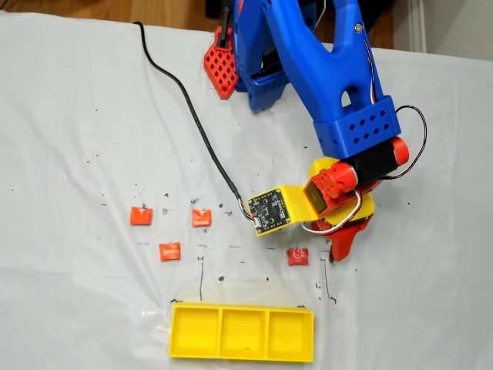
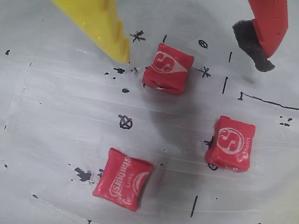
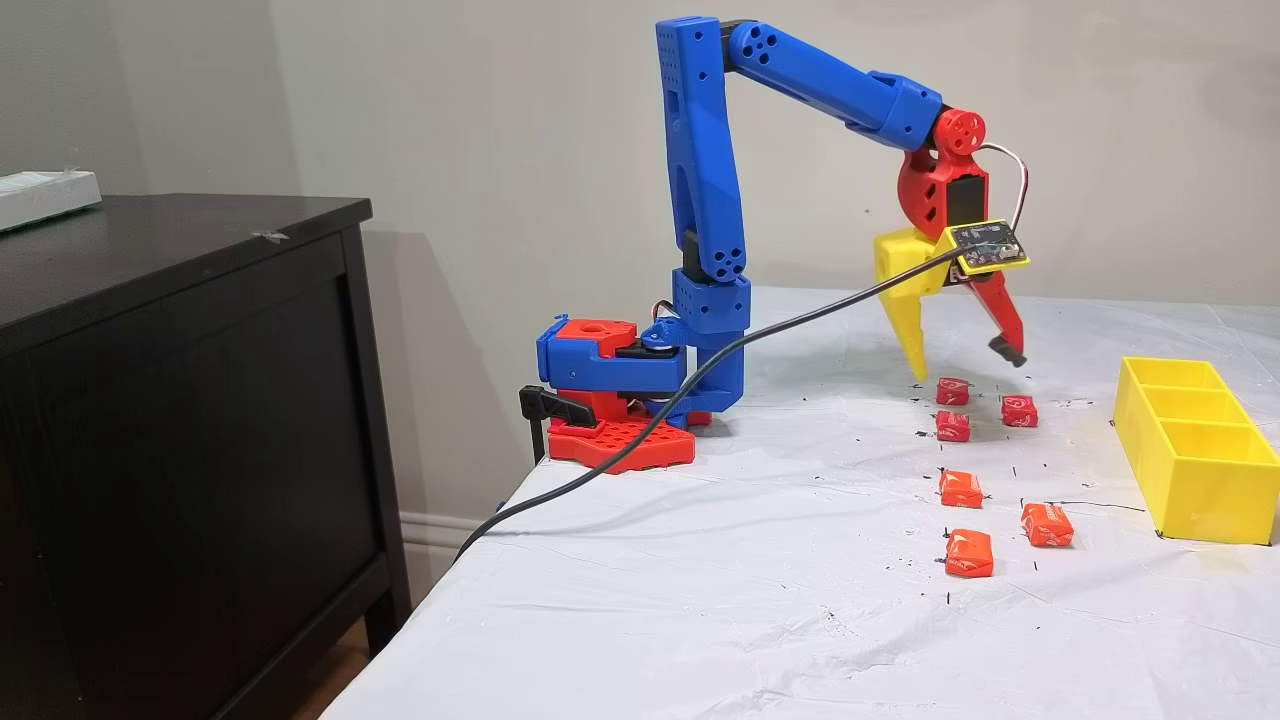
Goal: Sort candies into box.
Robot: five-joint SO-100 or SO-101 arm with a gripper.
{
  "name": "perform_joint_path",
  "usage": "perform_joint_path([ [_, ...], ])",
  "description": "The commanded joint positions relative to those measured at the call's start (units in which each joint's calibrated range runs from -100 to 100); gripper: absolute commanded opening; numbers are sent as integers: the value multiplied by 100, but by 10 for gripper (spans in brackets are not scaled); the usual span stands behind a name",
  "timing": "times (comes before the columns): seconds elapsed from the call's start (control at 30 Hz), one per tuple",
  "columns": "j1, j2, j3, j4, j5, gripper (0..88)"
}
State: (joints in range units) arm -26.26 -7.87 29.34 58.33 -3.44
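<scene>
in the wrist view, 3 red candies point(image 2: 123, 178) are seen lying apart on the cloth point(image 2: 56, 140), under the gripper point(image 2: 189, 49), held wide open and empty. light, soft wrappers; flat sides are best pinched.

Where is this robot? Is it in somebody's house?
Probably a room in a home, set up as a hobby robot corner. A dark wooden cabinet stands by a plain wall, and the table wears a white cloth dotted with pen marks, with candies and a yellow box laid out.
</scene>
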Motion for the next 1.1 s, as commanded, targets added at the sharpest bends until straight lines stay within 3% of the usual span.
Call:
perform_joint_path([
  [0.0, -10, -61, -62, -25, 29, 332],
  [0.43, -37, 303, -35, -279, 34, 303],
  [0.8, -155, 380, 47, -475, -83, 330],
  [1.07, -191, 600, 47, -606, -10, 246],
])
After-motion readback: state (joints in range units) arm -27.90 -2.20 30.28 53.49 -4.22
